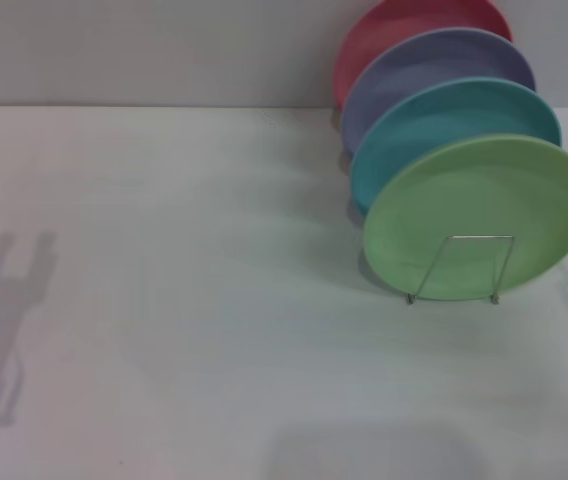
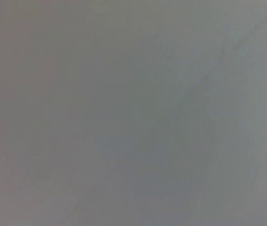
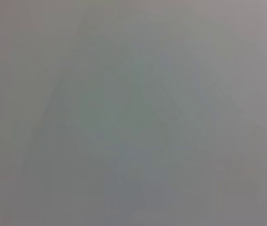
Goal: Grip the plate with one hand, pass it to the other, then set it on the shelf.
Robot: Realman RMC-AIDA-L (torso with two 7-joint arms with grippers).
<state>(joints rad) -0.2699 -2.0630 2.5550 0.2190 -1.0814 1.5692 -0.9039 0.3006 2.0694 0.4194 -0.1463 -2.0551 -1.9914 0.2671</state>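
Note:
The light green plate (image 1: 479, 215) stands on edge at the front of the silver wire shelf (image 1: 462, 268), at the right of the table in the head view. One upright wire loop crosses its lower face. Neither gripper is in view in any frame. Only a shadow of a fingered gripper lies on the table at the far left. Both wrist views show nothing but plain grey surface.
Behind the green plate stand a turquoise-blue plate (image 1: 444, 125), a lavender plate (image 1: 419, 70) and a red plate (image 1: 389, 30), all on edge in a row. The white table (image 1: 184, 300) ends at a wall behind.

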